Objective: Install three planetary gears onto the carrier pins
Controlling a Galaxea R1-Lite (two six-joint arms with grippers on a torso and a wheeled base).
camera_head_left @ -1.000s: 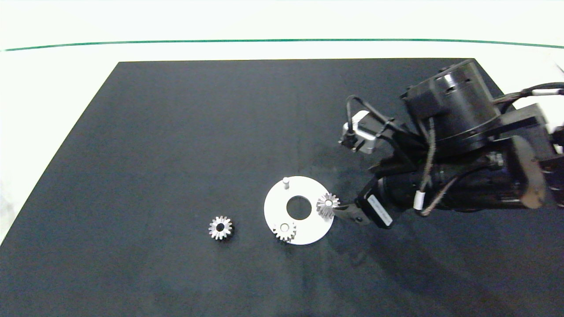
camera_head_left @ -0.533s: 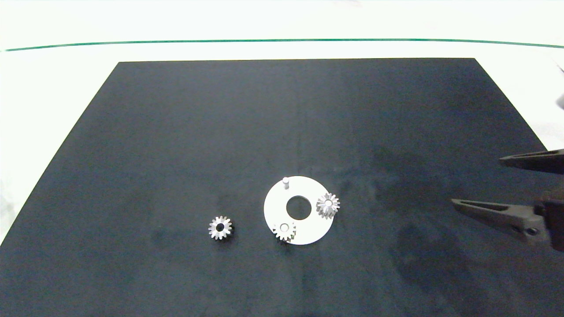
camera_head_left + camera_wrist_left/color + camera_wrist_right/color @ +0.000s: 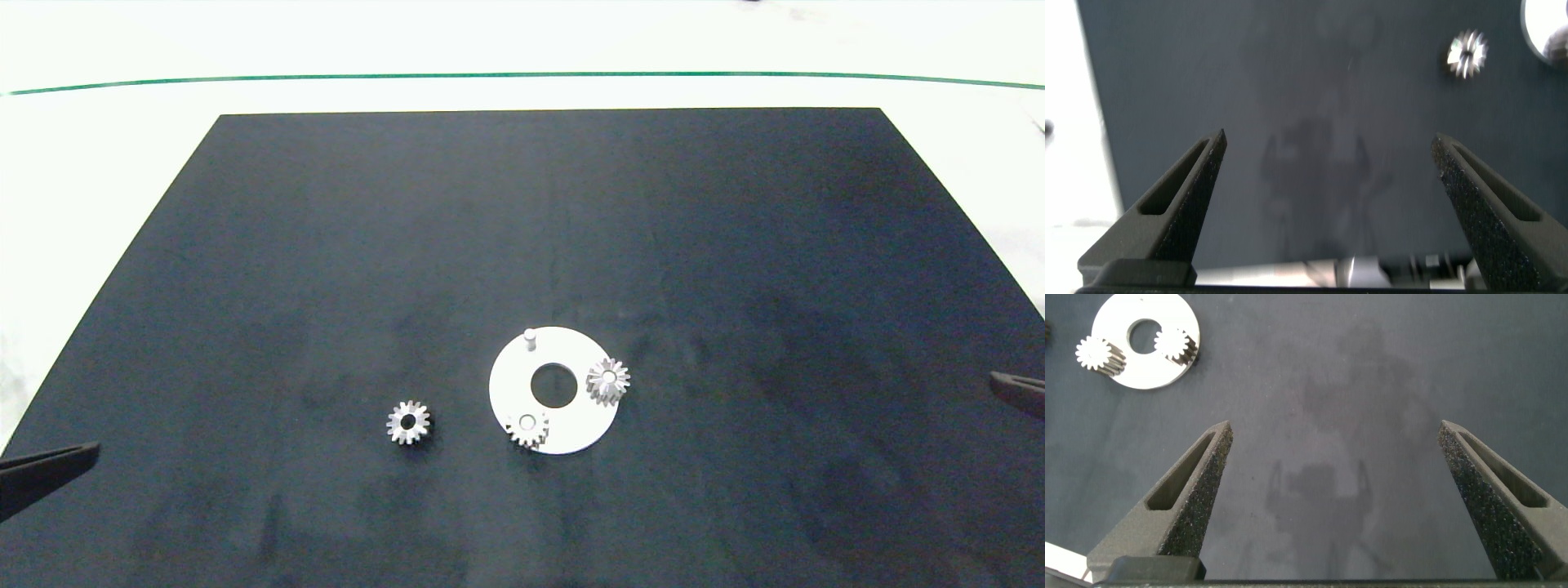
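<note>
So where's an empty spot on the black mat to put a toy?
The black mat is bare everywhere beyond the white disc and right of it. The loose gear sits left of the disc, so that stretch is tighter.

Lab test bench, black mat, white tabletop

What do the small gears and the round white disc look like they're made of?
The planetary gears, like the loose gear on the black mat, look like bare metal: silvery, with bright glints on the pointed teeth. The white disc looks matte and even-toned, with no glints, so probably plastic, though painted metal can't be ruled out. Its bare pin has the same pale matte look.
</note>
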